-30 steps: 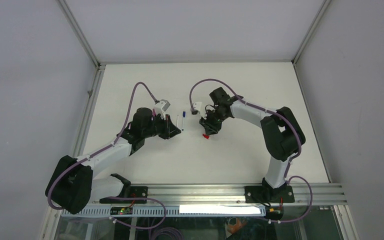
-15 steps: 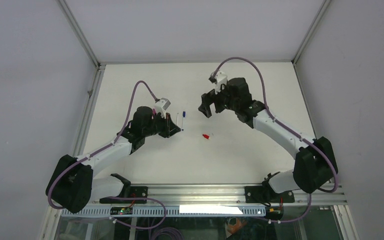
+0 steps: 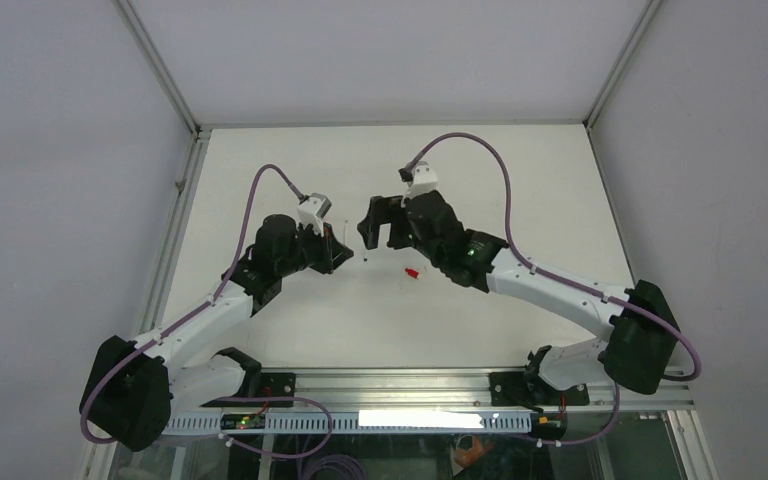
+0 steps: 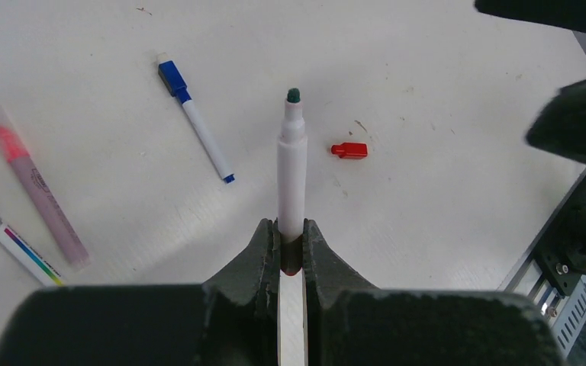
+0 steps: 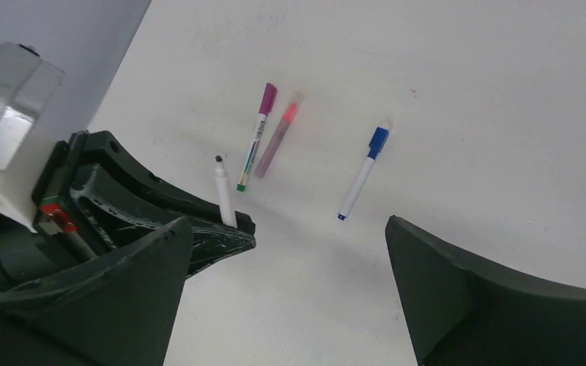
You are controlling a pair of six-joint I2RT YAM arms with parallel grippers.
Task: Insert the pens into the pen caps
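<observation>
Pinching the white pen (image 4: 292,175) by its barrel, the left gripper (image 4: 291,236) may let it pivot during capping; the right gripper (image 5: 286,229) gapes empty near that pen, the red cap (image 4: 349,150) ungrasped.

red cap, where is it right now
The red cap lies on the table mid-scene in the top view, just right of the uncapped white pen held in the left fingers, apart from it.
</observation>
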